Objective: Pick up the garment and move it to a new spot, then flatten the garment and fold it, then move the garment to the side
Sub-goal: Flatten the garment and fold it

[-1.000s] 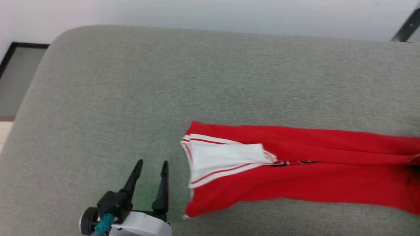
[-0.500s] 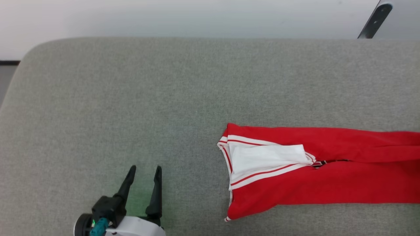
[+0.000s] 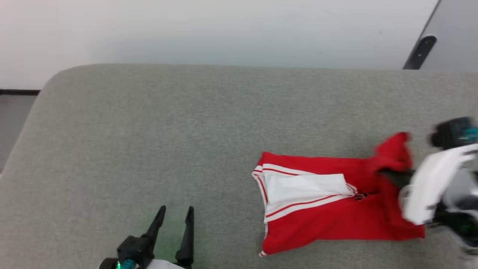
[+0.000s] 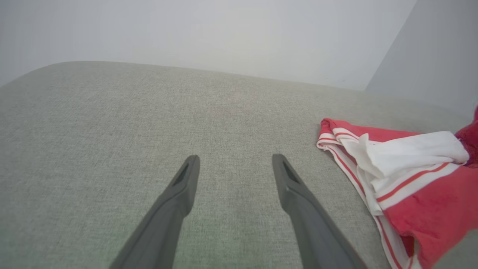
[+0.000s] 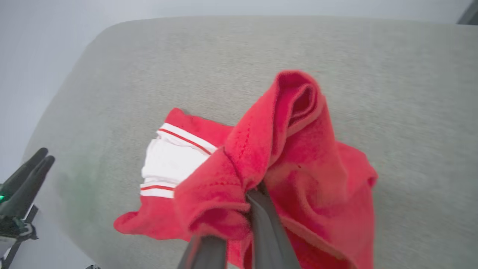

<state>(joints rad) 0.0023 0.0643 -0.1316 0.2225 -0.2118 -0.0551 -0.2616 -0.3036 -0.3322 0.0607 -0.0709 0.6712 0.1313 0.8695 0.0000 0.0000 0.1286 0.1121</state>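
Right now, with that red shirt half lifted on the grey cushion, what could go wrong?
1. The right hand pinches only a small bunch of the garment, so the cloth might slip free.
2. The left hand hangs open, apart from it; nothing pins the white-striped end, which may drag along the grey cushion.
3. The lifted part is bunched, so it could land creased.

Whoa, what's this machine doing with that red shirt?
The robot is handling a red and white shirt on a grey cushion. Its right claw is shut on one end, lifted and bunched above the rest, which lies flat. Its left claw hangs open off to the side, touching nothing.
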